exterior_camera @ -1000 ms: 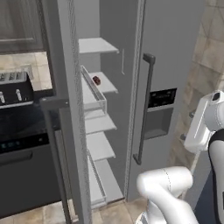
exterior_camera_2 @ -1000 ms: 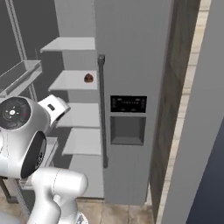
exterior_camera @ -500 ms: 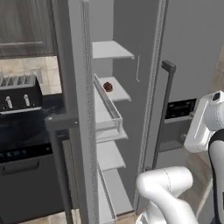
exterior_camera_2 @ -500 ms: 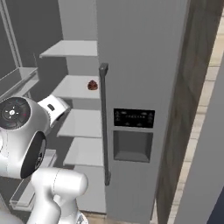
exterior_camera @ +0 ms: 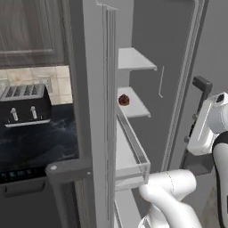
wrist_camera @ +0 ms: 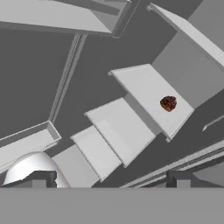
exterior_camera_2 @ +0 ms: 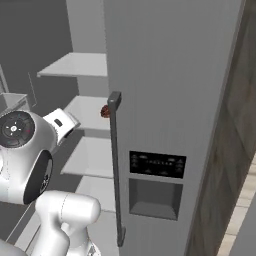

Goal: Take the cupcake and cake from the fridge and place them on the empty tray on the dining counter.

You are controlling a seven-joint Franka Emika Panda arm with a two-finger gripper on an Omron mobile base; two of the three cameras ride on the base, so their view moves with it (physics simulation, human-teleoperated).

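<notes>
The small round dark brown cake with a reddish top (exterior_camera: 124, 99) (exterior_camera_2: 105, 111) (wrist_camera: 168, 103) sits upright, too round to show a long axis, on a white inner shelf (exterior_camera: 134, 103) of the tall grey fridge (exterior_camera_2: 170, 100). It lies well ahead of the two-finger gripper (wrist_camera: 109, 179), whose dark tips stand wide apart, holding nothing. A black toaster (exterior_camera: 22, 103) stands left.

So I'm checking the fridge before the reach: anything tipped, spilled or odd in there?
Nothing stands out. The cake sits upright on a white shelf of the open fridge, shelves level and clean. The open gripper is well short of it.
</notes>
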